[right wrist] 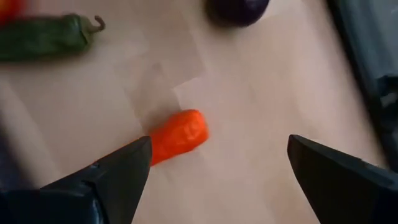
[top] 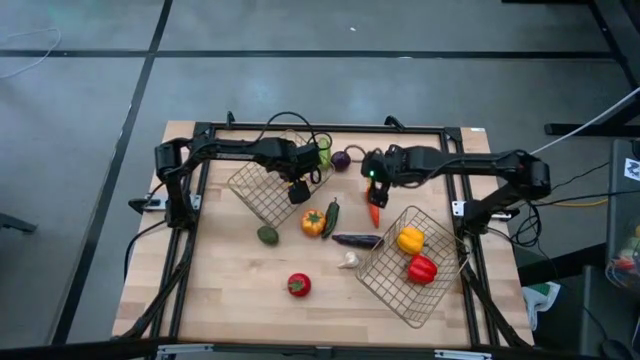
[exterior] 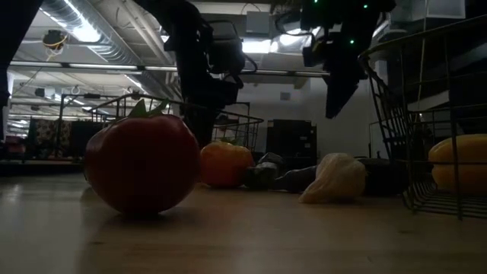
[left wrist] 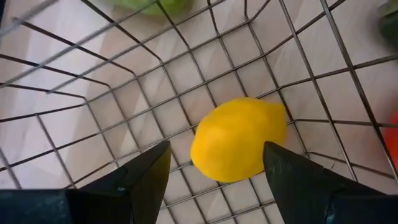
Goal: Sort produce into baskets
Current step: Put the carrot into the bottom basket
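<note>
Inside the left basket (left wrist: 93,74), a lemon (left wrist: 239,138) lies free between the left gripper's (left wrist: 214,171) parted fingers; right gripper (right wrist: 217,165) gapes empty above the carrot (right wrist: 177,135).

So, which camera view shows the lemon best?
The left wrist view: the lemon lies in the wire basket, between the open left gripper fingers, untouched. In the high view the gripper hides it; the low and right wrist views miss it.

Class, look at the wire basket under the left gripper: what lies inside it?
A lemon lies on the mesh floor of the left basket, between the open fingers of the left gripper. In the high view the arm covers part of the basket, so anything else there is hidden.
</note>
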### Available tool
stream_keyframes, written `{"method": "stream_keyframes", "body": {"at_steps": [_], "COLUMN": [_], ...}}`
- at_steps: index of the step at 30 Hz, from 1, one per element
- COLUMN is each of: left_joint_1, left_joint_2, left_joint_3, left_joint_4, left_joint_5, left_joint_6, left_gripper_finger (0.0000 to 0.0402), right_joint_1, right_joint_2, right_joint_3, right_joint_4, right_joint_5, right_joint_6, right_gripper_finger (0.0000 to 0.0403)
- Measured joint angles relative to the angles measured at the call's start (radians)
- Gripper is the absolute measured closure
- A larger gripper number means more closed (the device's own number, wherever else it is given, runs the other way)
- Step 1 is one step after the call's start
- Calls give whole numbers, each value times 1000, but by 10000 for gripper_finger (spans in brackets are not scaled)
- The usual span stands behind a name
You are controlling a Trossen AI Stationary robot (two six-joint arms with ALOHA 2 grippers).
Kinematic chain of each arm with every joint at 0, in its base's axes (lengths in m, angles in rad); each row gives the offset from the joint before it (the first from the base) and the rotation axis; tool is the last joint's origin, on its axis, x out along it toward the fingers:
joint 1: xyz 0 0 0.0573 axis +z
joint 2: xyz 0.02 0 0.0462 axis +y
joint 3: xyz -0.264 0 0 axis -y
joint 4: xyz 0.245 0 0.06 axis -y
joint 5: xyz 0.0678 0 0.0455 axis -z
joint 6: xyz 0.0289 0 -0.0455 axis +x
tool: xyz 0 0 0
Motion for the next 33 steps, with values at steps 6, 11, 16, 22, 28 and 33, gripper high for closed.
{"method": "stream_keyframes", "body": {"at_steps": [6, 11, 16, 22, 28, 33], "left_joint_1": [0, 0, 0, 0, 0, 0], "left_joint_2": [-36, -80, -125, -155, -168, -168], "left_joint_3": [0, 0, 0, 2, 2, 2], "left_joint_4": [-4, -29, -44, -53, -53, -55], "left_joint_5": [0, 0, 1, 1, 1, 1], "left_joint_6": [1, 1, 0, 3, 25, 25], "left_gripper_finger": [151, 151, 151, 151, 151, 151], "right_joint_1": [-136, -176, -165, -146, -132, -135], "right_joint_2": [1, 17, 40, 103, 173, 227], "right_joint_3": [0, 0, 0, 0, 0, 0], "right_joint_4": [5, 18, 39, 42, 51, 50], "right_joint_5": [-158, -122, -130, -130, -146, -157], "right_joint_6": [127, 155, 151, 189, 202, 203], "right_gripper_finger": [33, 33, 33, 33, 33, 33]}}
